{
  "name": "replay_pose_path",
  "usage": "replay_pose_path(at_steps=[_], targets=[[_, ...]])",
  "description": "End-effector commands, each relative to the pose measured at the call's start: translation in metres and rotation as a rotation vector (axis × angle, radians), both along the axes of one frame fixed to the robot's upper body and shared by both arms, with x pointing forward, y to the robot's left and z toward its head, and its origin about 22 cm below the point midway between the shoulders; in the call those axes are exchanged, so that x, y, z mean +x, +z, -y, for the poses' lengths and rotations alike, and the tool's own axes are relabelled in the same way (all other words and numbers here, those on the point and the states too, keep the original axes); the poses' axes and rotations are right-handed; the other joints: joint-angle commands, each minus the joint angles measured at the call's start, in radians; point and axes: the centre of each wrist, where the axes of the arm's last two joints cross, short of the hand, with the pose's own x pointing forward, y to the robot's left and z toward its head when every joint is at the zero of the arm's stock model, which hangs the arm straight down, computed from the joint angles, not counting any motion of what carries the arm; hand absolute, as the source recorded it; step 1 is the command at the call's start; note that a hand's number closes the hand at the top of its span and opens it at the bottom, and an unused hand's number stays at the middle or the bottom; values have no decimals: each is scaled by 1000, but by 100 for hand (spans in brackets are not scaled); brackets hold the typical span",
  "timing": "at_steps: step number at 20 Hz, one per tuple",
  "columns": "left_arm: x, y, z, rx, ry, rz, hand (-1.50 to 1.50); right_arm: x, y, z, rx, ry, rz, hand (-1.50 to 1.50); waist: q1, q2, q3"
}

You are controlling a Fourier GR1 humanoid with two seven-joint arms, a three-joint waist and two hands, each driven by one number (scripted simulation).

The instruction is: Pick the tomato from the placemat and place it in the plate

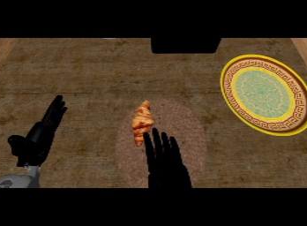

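2 hands show: the right hand (164, 154), fingers straight and spread, hovers over the woven round placemat (185, 132); the left hand (42, 132) rests open at 9 o'clock. A flaky croissant (142, 121), not a tomato, lies at its 11 o'clock. Straight fingers may shove it instead of grasping. The glossy patterned plate (229, 73) sits at 2 o'clock on the rough surface (84, 79).
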Motion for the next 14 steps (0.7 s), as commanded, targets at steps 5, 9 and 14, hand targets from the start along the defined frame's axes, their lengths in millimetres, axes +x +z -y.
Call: replay_pose_path(at_steps=[5,9,14], targets=[[11,6,11,8,2,17,0,9,40,3,-74,-103,-144,-150,7,2,1],[0,-9,-3,-1,11,10,0,18,14,0,-195,-135,-208,-150,5,3,0],[1,-1,9,-3,-8,17,0,24,4,-6,-197,-129,-254,-150,14,2,1]])
